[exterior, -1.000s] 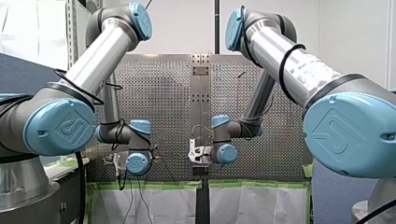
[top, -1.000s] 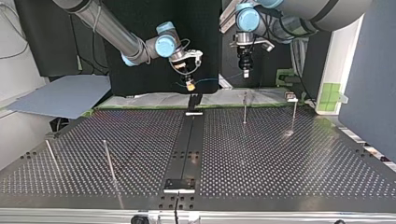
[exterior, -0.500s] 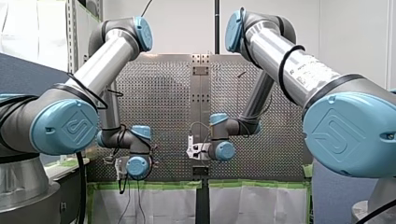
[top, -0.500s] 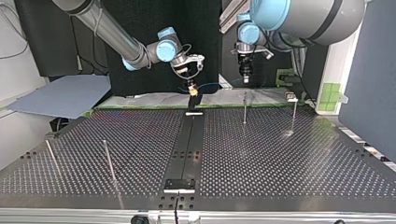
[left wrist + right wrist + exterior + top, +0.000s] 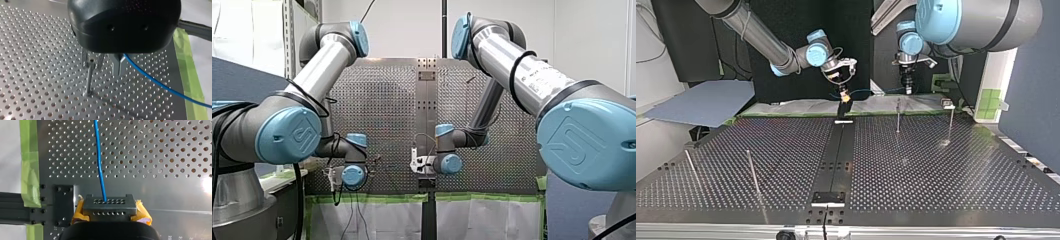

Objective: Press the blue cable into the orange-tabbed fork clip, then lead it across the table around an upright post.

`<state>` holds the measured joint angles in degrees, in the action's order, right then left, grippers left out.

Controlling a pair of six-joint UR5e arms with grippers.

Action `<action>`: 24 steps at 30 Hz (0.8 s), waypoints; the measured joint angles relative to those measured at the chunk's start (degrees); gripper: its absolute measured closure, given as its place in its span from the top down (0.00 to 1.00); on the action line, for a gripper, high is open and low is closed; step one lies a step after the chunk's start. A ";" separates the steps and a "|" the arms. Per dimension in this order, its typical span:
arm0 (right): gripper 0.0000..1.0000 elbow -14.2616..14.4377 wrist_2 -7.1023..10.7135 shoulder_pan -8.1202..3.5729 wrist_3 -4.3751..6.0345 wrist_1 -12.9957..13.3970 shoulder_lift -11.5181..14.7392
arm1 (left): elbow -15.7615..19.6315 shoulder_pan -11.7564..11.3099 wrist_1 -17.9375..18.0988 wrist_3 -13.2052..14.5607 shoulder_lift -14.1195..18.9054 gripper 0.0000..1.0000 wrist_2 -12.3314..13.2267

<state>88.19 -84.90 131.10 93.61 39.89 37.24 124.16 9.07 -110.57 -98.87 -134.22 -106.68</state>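
Observation:
The blue cable (image 5: 875, 90) hangs between my two grippers above the table's far edge. My right gripper (image 5: 844, 98), with yellow pads, is shut on the cable (image 5: 99, 162), directly over the dark fork clip (image 5: 843, 108) on the middle rail. In the right wrist view the gripper (image 5: 109, 206) hides the clip. My left gripper (image 5: 118, 69) is shut on the cable (image 5: 160, 85), which trails away to one side. A thin upright post (image 5: 89, 77) stands close beside its fingers. In the top view my left gripper (image 5: 908, 91) hovers just behind that post (image 5: 898, 115).
A second post (image 5: 951, 121) stands to the right of the first at the top view's far edge, and two more (image 5: 752, 172) lean at the near left. The black rail (image 5: 833, 160) runs down the perforated table's middle. Green tape (image 5: 29, 167) lines the table edge.
My right gripper has come down and to the top view's right onto the clip. My left gripper has moved to the top view's right and lower, near the post.

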 joint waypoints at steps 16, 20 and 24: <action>0.00 -2.02 0.20 -0.15 0.00 -0.69 -0.79 | -3.18 -2.27 -2.83 0.32 0.03 0.00 1.53; 0.00 -2.77 0.24 -0.17 0.01 -0.98 -1.11 | -3.90 -2.28 -3.31 0.34 0.03 0.00 1.69; 0.00 -3.58 0.25 -0.18 -0.04 -1.41 -1.25 | -4.80 -2.30 -4.12 0.34 0.04 0.00 1.80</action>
<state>84.61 -84.65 130.92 93.57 38.48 35.99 119.37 6.77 -114.69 -98.52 -134.17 -104.88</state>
